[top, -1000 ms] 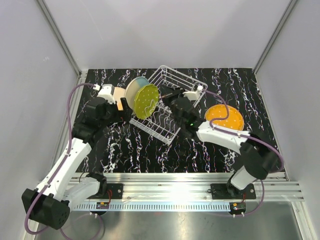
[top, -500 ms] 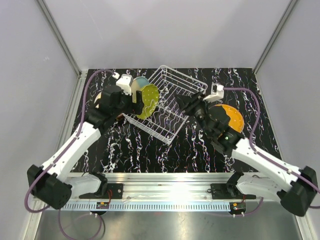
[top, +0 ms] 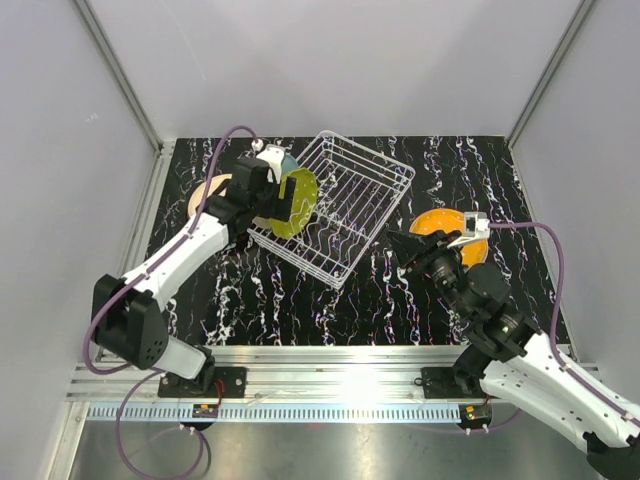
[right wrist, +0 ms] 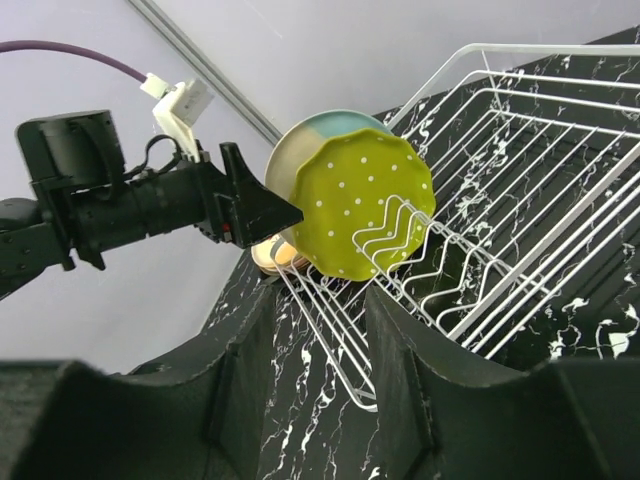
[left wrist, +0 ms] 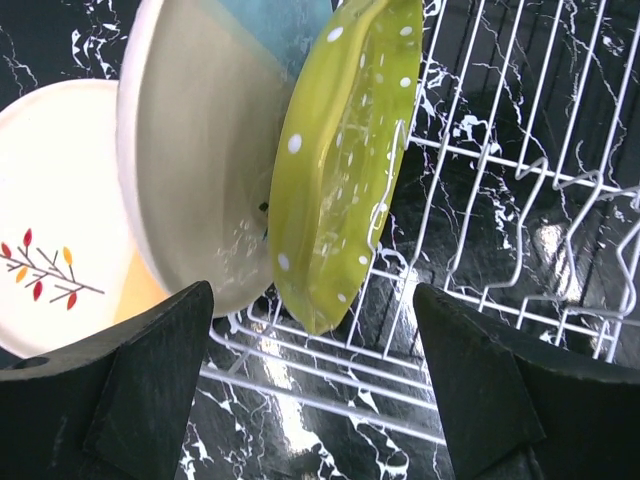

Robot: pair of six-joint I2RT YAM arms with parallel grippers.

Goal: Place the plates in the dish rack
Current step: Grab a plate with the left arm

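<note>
The left gripper (left wrist: 312,300) has swung up to the white wire dish rack (top: 372,190), jaws spread wide and empty. It faces the cream-and-blue round plate (left wrist: 200,150) and the yellow-green dotted plate (left wrist: 340,180), both standing on edge in the rack's left end. The right gripper (right wrist: 318,310) has backed off to lower right beside the flat orange plate (top: 440,221), jaws parted and empty, so that plate probably goes next. At upper left, the left arm half hides the flat peach sprig-patterned plate (left wrist: 50,220).

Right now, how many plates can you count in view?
4: yellow-green plate and cream-blue plate stand at the left end of the rack; peach plate lies left of it; orange plate, right. More may be hidden.
</note>
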